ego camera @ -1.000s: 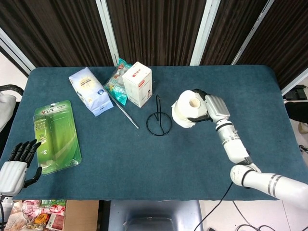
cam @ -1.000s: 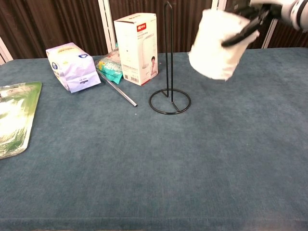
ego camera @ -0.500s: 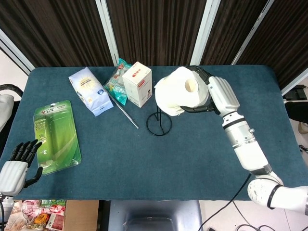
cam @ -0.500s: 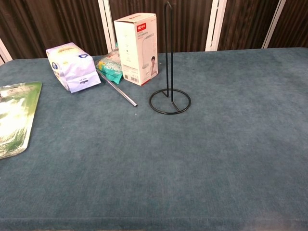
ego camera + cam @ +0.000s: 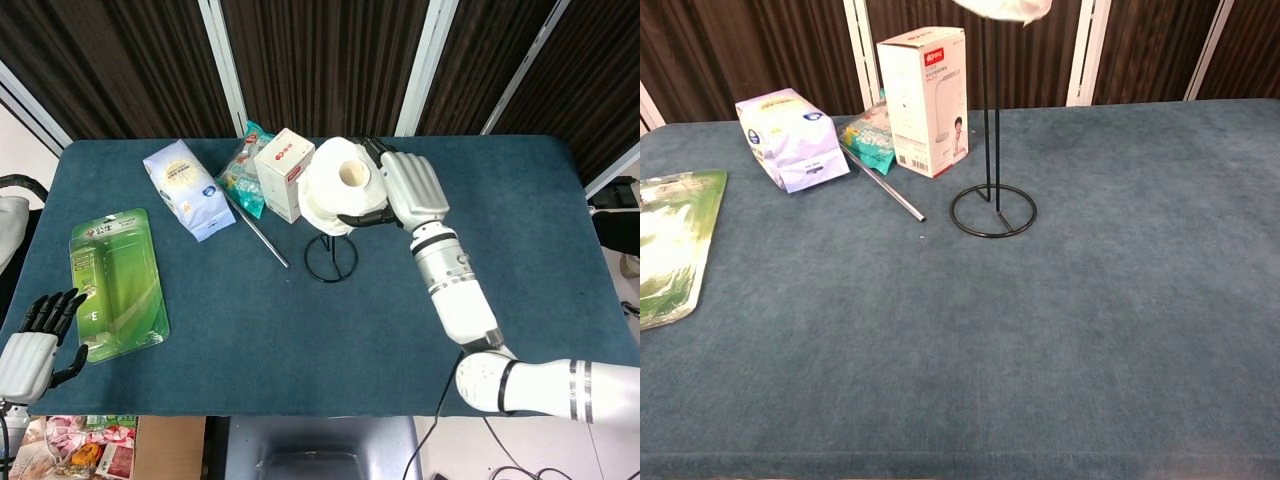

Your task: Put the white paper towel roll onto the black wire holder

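Observation:
My right hand (image 5: 405, 190) holds the white paper towel roll (image 5: 335, 195) in the air, with its core hole facing up, above the black wire holder (image 5: 331, 258). In the chest view only the roll's lower edge (image 5: 1005, 9) shows at the top of the frame, right at the tip of the holder's upright rod (image 5: 990, 110). The holder's ring base (image 5: 992, 211) stands on the table. My left hand (image 5: 35, 345) is at the table's near left edge, fingers apart, holding nothing.
A white carton (image 5: 285, 174), a teal packet (image 5: 240, 172), a white-blue bag (image 5: 189, 188) and a metal rod (image 5: 262, 237) lie just left of the holder. A green blister pack (image 5: 116, 282) lies at the left. Blue table cloth (image 5: 400, 350) spreads to the right and front.
My right hand has carried the roll up and to the left, from beside the holder to above its rod. The left hand has not moved.

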